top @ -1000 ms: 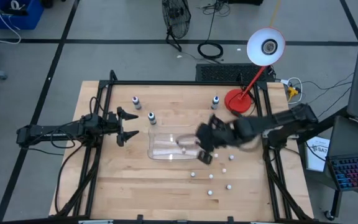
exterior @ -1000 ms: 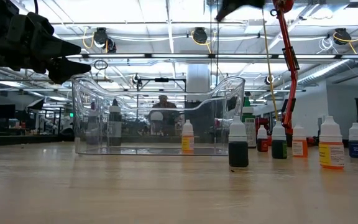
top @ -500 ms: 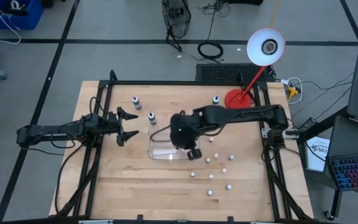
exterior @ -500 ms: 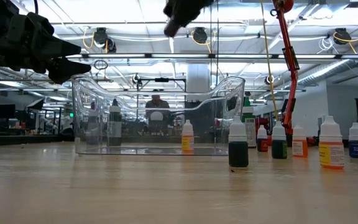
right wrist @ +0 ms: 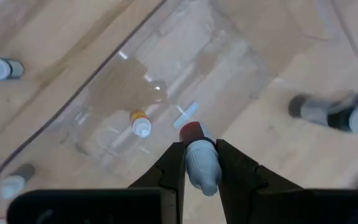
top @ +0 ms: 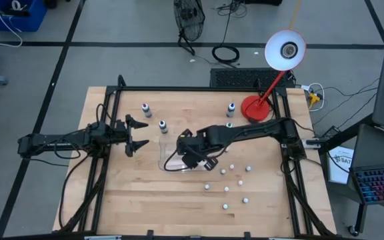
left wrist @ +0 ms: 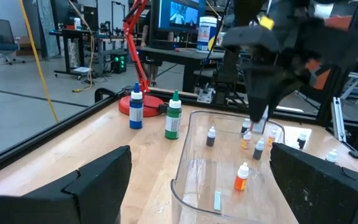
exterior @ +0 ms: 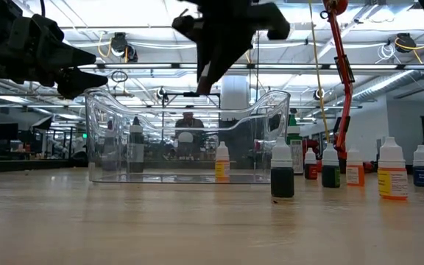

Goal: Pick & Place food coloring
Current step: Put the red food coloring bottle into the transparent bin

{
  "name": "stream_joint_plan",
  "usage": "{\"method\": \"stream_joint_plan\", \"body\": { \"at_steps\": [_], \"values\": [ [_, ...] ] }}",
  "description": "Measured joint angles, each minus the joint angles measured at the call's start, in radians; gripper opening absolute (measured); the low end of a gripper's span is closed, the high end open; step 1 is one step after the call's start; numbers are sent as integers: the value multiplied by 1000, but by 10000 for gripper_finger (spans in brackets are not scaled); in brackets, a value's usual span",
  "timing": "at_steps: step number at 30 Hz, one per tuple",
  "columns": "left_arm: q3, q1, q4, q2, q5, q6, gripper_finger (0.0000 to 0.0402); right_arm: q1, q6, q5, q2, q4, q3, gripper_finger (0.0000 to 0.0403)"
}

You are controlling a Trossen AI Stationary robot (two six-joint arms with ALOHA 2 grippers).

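right claw (right wrist: 201, 163): pinching a small bottle (right wrist: 199, 157) with a red body; it has been sweeping leftward and is now hanging over the middle of the clear tray (top: 167, 159)
meaning: carry nearly done; release into the tray likely coming next
tray contents: one orange-bodied bottle (right wrist: 140, 123) already standing inside
left claw (top: 136, 135): spread wide, empty, waiting left of the tray above the tabletop (top: 132, 193)

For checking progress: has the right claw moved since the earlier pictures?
Yes. The right claw went left, away from the red desk lamp, over the clear plastic tray.
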Motion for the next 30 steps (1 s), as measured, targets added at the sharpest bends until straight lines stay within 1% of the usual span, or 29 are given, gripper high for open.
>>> {"method": "stream_joint_plan", "body": {
  "at_steps": [3, 6, 11, 13, 17, 27, 30],
  "values": [
    [0, 0, 0, 0, 0, 0, 379, -2, -33, -2, 36, -3, 0, 54],
    [0, 0, 0, 0, 0, 0, 379, -2, -57, -1, 74, -44, 0, 54],
    [0, 0, 0, 0, 0, 0, 379, -1, -32, -4, 109, -137, -1, 54],
    [0, 0, 0, 0, 0, 0, 379, -7, -25, -4, 120, -145, -1, 54],
    [0, 0, 0, 0, 0, 0, 379, -18, -25, -3, 124, -126, -2, 54],
    [0, 0, 0, 0, 0, 0, 379, -77, -38, -6, 123, -44, -59, 54],
    [0, 0, 0, 0, 0, 0, 379, -87, -50, -51, 123, -8, -86, 54]
  ]
}}
